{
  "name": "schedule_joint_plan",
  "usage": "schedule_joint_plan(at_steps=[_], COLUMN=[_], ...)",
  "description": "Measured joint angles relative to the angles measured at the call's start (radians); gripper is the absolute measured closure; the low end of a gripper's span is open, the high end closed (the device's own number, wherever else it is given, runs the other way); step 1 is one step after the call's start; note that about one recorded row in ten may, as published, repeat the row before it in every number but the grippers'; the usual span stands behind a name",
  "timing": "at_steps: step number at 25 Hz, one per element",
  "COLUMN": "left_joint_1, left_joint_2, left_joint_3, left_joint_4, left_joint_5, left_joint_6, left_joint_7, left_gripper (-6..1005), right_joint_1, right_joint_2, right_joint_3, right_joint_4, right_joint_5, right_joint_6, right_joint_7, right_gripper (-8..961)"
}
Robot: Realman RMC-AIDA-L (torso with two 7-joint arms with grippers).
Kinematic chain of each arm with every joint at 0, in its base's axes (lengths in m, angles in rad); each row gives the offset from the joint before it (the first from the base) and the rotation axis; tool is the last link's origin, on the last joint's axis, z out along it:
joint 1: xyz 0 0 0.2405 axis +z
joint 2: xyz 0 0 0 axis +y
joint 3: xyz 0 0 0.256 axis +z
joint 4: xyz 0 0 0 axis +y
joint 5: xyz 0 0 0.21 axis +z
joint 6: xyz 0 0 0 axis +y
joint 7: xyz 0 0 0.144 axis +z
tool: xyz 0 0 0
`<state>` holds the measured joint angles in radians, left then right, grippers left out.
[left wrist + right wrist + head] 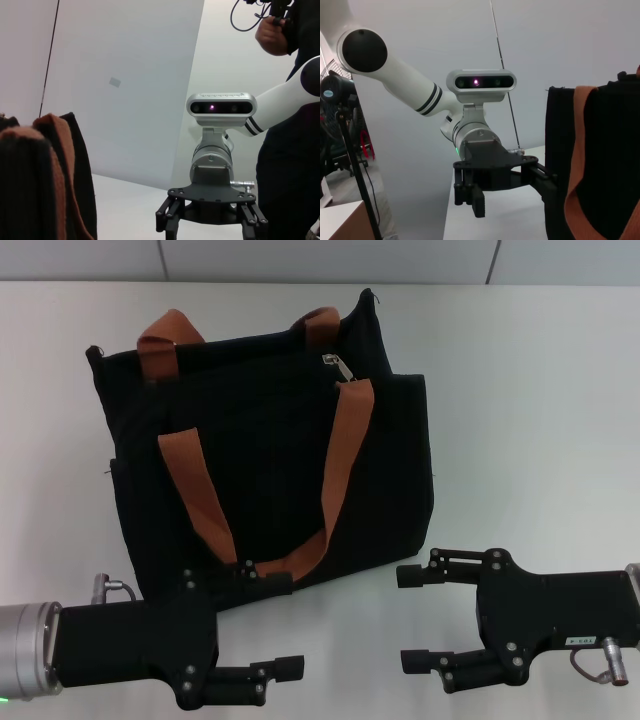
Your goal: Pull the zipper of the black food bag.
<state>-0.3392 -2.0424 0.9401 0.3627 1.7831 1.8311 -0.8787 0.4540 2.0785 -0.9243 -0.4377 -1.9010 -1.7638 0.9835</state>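
1. The bag (270,450) stands upright on the white tabletop (530,420), toward the left of centre.
2. Its two orange-brown handles (340,460) hang over the near face and top edge.
3. The zipper (338,367) sits on the top edge, toward the bag's right end, just above the right strap.
4. The left hand (265,625) is low at the near left, fingers wide apart and empty, the upper finger close against the bag's bottom edge.
5. The right hand (420,620) is near the bag's lower right corner, clear of it, fingers spread, gripping nothing.
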Motion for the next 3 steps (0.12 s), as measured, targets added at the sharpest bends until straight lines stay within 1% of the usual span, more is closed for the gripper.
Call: schedule_joint_plan(at_steps=[3], left_joint_1=[0.001], left_joint_2=[0.000], left_joint_3=[0.000], left_joint_4=[0.000], left_joint_5=[0.000], left_joint_6=[0.001], left_joint_7=[0.000], left_gripper=[215], right_joint_1=[-0.002], right_joint_2=[0.000], right_joint_3=[0.002], right_joint_4=[0.001], right_joint_5=[0.000], right_joint_6=[-0.001], right_joint_7=[-0.003], right_gripper=[147])
